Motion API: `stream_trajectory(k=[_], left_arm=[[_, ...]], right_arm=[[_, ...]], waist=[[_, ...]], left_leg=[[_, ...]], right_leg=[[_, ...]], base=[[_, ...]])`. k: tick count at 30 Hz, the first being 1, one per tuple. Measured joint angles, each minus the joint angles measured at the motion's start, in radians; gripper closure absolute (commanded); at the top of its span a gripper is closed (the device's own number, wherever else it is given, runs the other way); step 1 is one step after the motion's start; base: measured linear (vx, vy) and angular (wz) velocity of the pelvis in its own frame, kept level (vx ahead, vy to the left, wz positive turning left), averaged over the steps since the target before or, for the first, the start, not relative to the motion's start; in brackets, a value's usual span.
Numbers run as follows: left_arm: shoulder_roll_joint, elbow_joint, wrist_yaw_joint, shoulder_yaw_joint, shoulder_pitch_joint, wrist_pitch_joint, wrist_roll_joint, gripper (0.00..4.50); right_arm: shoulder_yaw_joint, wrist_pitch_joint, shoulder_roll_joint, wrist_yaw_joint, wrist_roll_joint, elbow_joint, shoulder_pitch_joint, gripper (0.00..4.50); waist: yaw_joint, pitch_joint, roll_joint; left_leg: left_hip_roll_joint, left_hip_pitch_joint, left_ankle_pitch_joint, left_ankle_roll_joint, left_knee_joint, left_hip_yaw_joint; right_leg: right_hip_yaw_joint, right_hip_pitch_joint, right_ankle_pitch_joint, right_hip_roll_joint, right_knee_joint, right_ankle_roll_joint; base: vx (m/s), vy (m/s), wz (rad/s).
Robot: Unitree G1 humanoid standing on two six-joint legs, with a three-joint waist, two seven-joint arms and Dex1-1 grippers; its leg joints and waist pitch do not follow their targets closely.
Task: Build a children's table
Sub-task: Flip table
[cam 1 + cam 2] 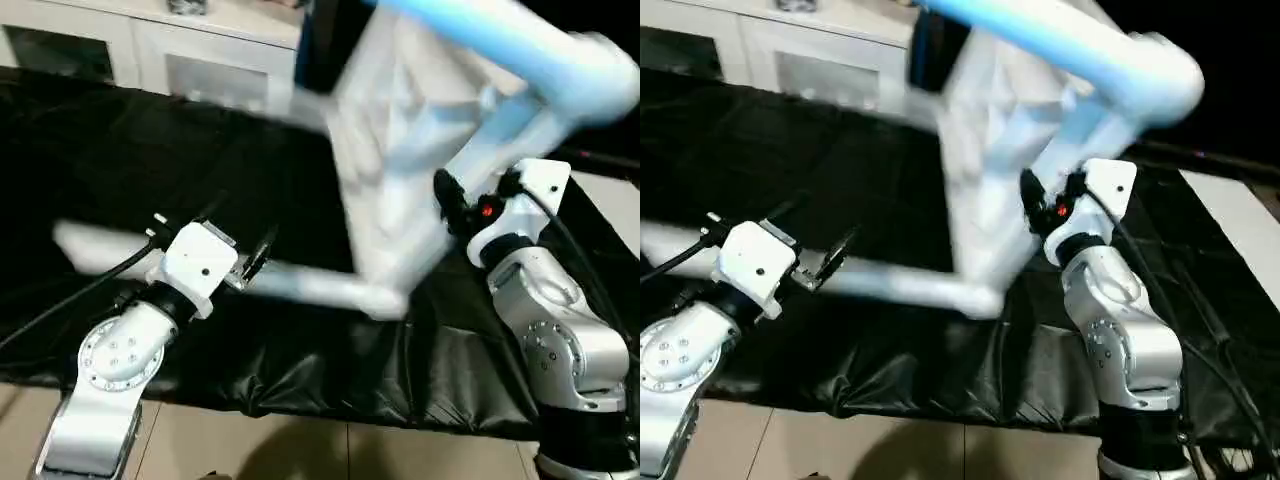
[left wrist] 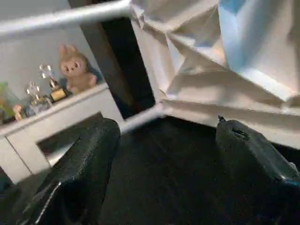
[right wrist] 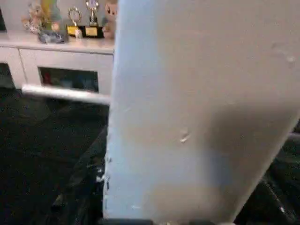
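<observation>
The white children's table [image 1: 400, 160] is tipped up on edge over the black cloth [image 1: 150, 150], blurred, its tabletop steeply tilted and its tube legs sticking out. 1 leg [image 1: 1070, 50] crosses the top of the head views; another leg [image 1: 320, 285] lies low over the cloth. The right gripper [image 1: 1040, 205] has its fingers clamped on the edge of the tabletop. The left gripper [image 2: 164, 154] hangs near the low leg, fingers spread and empty. A white cabinet [image 1: 150, 40] stands behind, with trophies [image 2: 47, 84] and a plush rabbit [image 2: 75, 68] on it.
</observation>
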Motion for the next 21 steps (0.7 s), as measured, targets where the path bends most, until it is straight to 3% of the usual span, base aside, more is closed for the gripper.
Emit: stream_trajectory(k=[4,7,12,13,14,17,19,21], left_arm=[[0.024,0.026,-0.012,-0.020,-0.041,-0.006,0.019,0.79],[0.030,0.050,-0.013,-0.023,-0.110,-0.012,0.032,0.79],[0.052,0.042,-0.021,-0.028,-0.225,-0.088,0.062,0.79],[0.062,0.043,-0.034,-0.036,-0.234,-0.091,0.067,0.61],[0.064,0.043,-0.045,-0.047,-0.247,-0.092,0.069,0.43],[0.070,0.031,-0.071,-0.078,-0.294,-0.116,0.080,0.40],[0.089,0.000,-0.078,-0.078,-0.302,-0.167,0.084,0.13],[0.097,-0.013,-0.083,-0.074,-0.301,-0.198,0.083,0.01]], right_arm=[[0.028,0.006,0.001,-0.013,-0.030,0.019,-0.022,2.57],[0.053,0.004,0.018,-0.013,-0.056,0.077,-0.074,2.57],[0.107,-0.058,0.053,-0.008,-0.117,0.198,-0.153,2.57],[0.125,-0.088,0.053,-0.007,-0.139,0.241,-0.175,2.57],[0.139,-0.109,0.054,-0.008,-0.152,0.277,-0.196,2.01],[0.190,-0.144,0.071,-0.018,-0.214,0.412,-0.249,1.80],[0.219,-0.131,0.101,-0.023,-0.232,0.509,-0.220,1.51],[0.231,-0.130,0.112,-0.030,-0.237,0.541,-0.203,1.42]], waist=[[-0.004,-0.001,-0.005],[-0.013,-0.001,-0.015],[-0.024,-0.002,-0.017],[-0.026,-0.002,-0.018],[-0.028,-0.002,-0.018],[-0.035,-0.002,-0.024],[-0.032,0.005,-0.033],[-0.020,0.008,-0.039]], left_leg=[[-0.001,0.006,0.000,0.000,0.000,-0.001],[-0.001,0.005,0.000,0.000,0.000,-0.007],[-0.002,0.007,0.000,0.000,0.002,-0.010],[-0.002,0.007,0.000,0.000,0.003,-0.010],[-0.002,0.007,0.000,0.000,0.003,-0.010],[-0.002,0.006,0.000,0.000,0.003,-0.012],[-0.002,-0.003,0.000,-0.001,0.004,-0.014],[-0.002,-0.024,0.002,-0.003,0.009,-0.012]], right_leg=[[0.000,0.006,0.000,0.000,-0.001,0.001],[-0.003,0.006,0.000,0.000,-0.002,0.001],[-0.004,0.005,0.000,0.000,-0.003,0.001],[-0.004,0.005,0.000,0.000,-0.002,0.001],[-0.004,0.003,0.000,0.000,-0.002,0.001],[-0.006,-0.001,0.000,0.000,-0.002,0.000],[-0.006,-0.009,0.000,0.000,0.002,0.000],[-0.004,-0.021,0.018,0.000,0.003,-0.008]], base=[[0.000,0.000,0.00],[0.000,0.000,0.00],[0.000,0.000,0.00],[0.000,0.000,0.00],[0.000,0.000,0.00],[0.000,0.000,0.00],[0.000,0.000,0.00],[0.000,0.000,0.00]])
